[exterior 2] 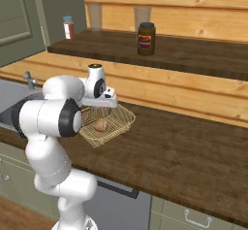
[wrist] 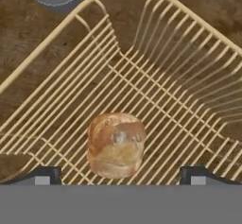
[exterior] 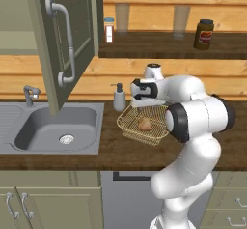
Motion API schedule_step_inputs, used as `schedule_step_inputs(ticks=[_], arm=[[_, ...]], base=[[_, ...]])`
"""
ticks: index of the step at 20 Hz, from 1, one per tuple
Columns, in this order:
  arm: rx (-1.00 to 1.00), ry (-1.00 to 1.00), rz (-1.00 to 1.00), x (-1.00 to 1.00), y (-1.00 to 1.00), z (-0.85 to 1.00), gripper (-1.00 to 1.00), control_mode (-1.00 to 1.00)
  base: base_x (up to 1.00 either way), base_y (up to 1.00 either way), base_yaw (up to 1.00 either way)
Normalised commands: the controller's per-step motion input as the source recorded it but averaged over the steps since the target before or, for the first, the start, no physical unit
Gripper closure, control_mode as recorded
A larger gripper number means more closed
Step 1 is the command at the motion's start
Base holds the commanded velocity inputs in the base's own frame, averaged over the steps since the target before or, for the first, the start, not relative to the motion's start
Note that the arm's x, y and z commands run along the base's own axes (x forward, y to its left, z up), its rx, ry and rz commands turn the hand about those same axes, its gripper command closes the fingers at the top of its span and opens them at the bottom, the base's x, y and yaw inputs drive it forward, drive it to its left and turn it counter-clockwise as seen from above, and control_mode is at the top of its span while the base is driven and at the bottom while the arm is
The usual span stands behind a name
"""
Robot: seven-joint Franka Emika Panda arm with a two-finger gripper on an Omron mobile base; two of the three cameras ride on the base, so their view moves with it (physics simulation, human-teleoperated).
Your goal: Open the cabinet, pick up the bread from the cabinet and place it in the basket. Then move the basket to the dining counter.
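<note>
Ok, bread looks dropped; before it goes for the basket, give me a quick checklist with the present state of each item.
1. Cabinet door open: ok.
2. Bread lying inside the basket: ok.
3. Gripper open, holding nothing, above the bread: ok.
4. Basket resting on the dark wood worktop, right of the sink: ok.
5. Soap dispenser standing close behind the basket's rim, may be nudged: cannot tell.
6. Dining counter free to receive the basket: cannot tell.
</note>
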Motion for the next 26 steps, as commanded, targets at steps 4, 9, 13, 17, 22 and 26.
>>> schedule_step_inputs(ticks=[4,9,13,17,22,26], arm=[[0.05,-0.36,-0.33,-0.94,-0.29,0.37,-1.0,-1.0],[0.11,-0.27,-0.39,-0.9,-0.36,0.25,-1.0,-1.0],[0.17,-0.08,-0.34,-0.56,-0.36,0.51,-1.0,-1.0],[0.22,0.02,-0.26,-0.33,-0.34,0.73,-1.0,-1.0],[0.13,0.16,-0.17,-0.15,-0.19,0.09,-1.0,-1.0],[0.12,0.12,-0.05,0.0,-0.11,-0.32,-1.0,-1.0]], base=[[0.0,0.0,0.0],[0.0,0.0,0.0],[0.0,0.0,0.0],[0.0,0.0,0.0],[0.0,0.0,0.0],[0.0,0.0,0.0]])
